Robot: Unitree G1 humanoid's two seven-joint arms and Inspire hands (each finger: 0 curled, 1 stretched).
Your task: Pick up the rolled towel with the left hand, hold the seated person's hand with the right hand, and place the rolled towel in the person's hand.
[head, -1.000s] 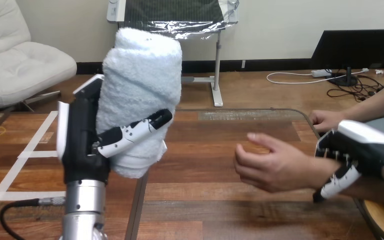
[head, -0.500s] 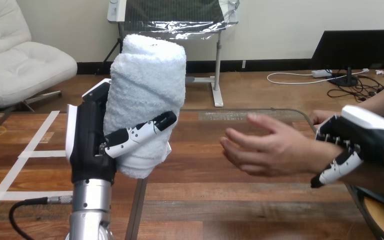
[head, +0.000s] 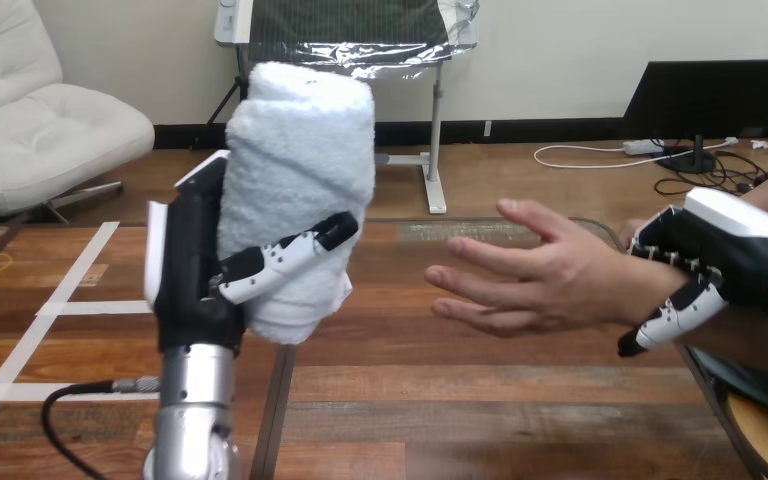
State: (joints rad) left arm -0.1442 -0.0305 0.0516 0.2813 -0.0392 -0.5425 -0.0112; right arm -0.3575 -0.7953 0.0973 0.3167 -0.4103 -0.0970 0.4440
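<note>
Head view: the rolled towel [head: 300,180] stands upright, up off the table [head: 480,400], with the left hand [head: 192,280] wrapped round its lower half. Off toward the view's right, the person's hand [head: 535,280] is spread open, and the right hand [head: 725,255] is curled round its wrist.

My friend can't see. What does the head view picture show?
The robot's left hand holds a white rolled towel upright, fingers curled round it. Its right hand grips the person's wrist, and the person's hand is open beside the towel, not touching it.
</note>
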